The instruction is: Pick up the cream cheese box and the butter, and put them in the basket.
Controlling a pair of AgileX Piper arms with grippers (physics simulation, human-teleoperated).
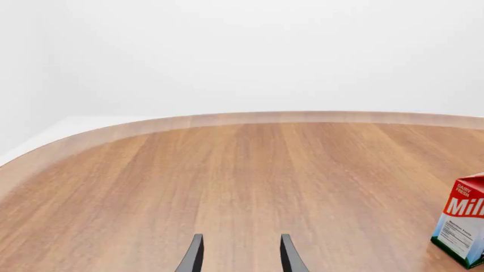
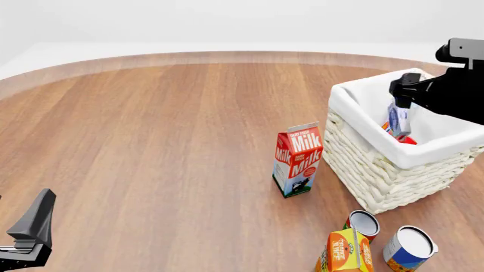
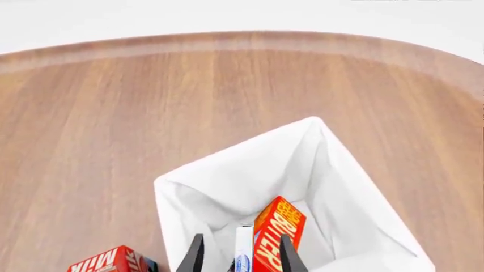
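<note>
The whitish wicker basket (image 2: pixel 378 170) with its white cloth lining (image 3: pixel 226 164) stands at the right of the table. The red and orange butter (image 3: pixel 277 235) leans inside it, seen as a red edge (image 2: pixel 406 139) in the front view. My right gripper (image 3: pixel 240 239) hangs over the basket (image 2: pixel 399 102), open. The thin white cream cheese box (image 3: pixel 243 252) stands on edge between its fingers without being pinched, down inside the lining (image 2: pixel 398 119). My left gripper (image 1: pixel 240 238) is open and empty, low at the near left (image 2: pixel 34 224).
A red milk carton (image 2: pixel 297 160) stands upright just left of the basket and shows in both wrist views (image 1: pixel 463 226) (image 3: pixel 106 262). Two cans (image 2: pixel 364 224) (image 2: pixel 409 246) and an orange-yellow juice carton (image 2: pixel 344 252) sit near the front right edge.
</note>
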